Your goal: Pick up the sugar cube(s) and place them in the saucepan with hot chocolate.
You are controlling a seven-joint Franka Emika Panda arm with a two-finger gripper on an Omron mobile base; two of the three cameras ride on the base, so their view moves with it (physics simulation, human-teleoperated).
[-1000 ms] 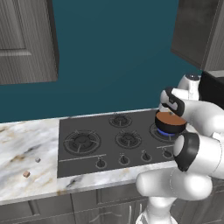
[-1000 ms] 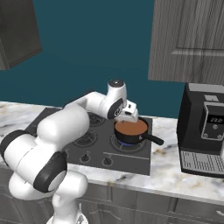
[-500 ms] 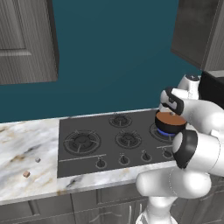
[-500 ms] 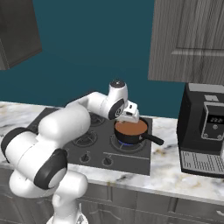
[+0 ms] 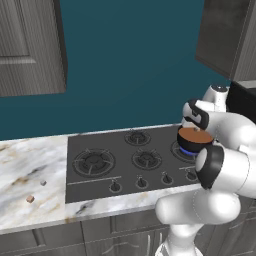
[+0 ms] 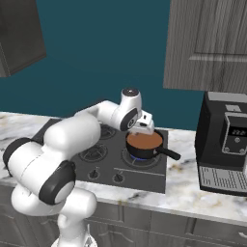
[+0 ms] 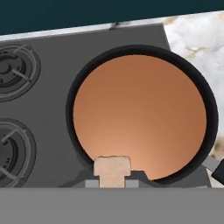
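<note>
The gripper hangs right above the saucepan with hot chocolate, clenched on a pale tan sugar cube pinched between its tips at the near rim of the pan; from the hand view the brown liquid is smooth and round inside the dark wall, and the cube sits over its lower edge; the saucepan rests on the dark stove, with two burners off to the left in that view and marble counter showing past the stove's corner; from the right base view the white arm reaches over the stove, the gripper sits just above the back rim of the saucepan, and the long black handle points toward the black coffee machine on the counter; a blue flame glows under the pan; from the left base view the saucepan is on the right-hand burner with the gripper above it; well apart, on the marble counter left of the stove, two more tiny cubes lie near each other, a greyish-white sugar cube and a reddish-brown sugar cube a little nearer the front edge.
</note>
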